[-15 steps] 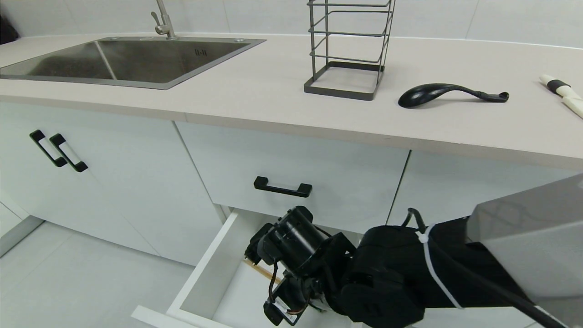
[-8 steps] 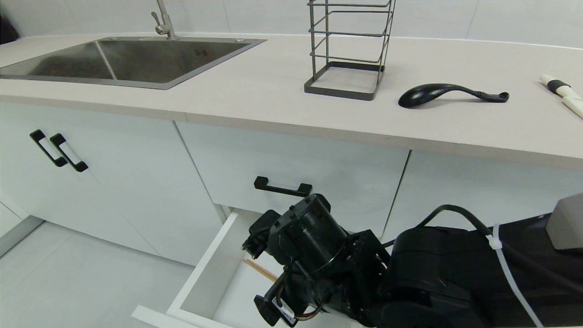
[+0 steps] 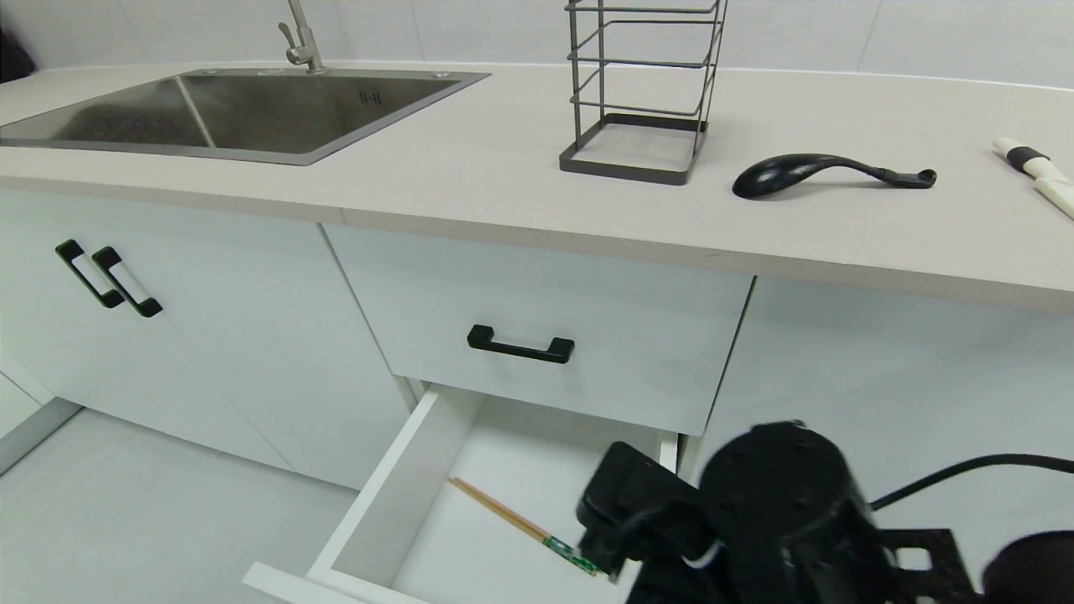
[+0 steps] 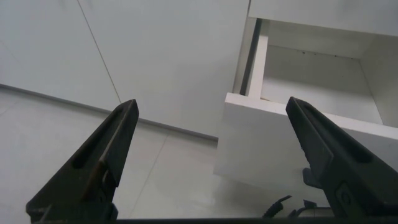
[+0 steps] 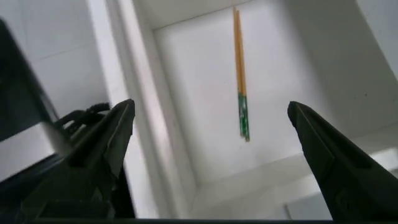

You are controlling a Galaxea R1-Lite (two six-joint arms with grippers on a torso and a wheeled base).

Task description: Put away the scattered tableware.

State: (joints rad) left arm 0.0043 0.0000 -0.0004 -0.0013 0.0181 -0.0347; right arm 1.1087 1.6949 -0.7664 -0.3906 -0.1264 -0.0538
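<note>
While the lower drawer (image 3: 394,495) stood pulled out at the bottom centre of the head view, a pair of chopsticks (image 3: 512,516) lay flat on its white bottom. They were slim orange-brown sticks, side by side and touching, with green patterned ends. Their long axis ran diagonally, plain ends toward the middle left of the frame, green ends toward the lower right, close by the black right arm (image 3: 772,503). On the table (image 3: 470,184), in the upper right, lay a glossy black ladle (image 3: 826,170), bowl to the left and hooked handle stretching right, near the wire rack (image 3: 642,92) at top centre. The sink (image 3: 243,109) sat in the upper left.

In the left wrist view, the left tool (image 4: 211,102) was spread wide with nothing between its fingers, outside the drawer (image 4: 280,143) and above the floor (image 4: 174,168).

In the right wrist view, the right tool (image 5: 209,106) was likewise spread wide and held nothing, above the open drawer (image 5: 140,74). The chopsticks (image 5: 239,74) lay on the drawer's bottom, roughly alongside one white wall and apart from it.
</note>
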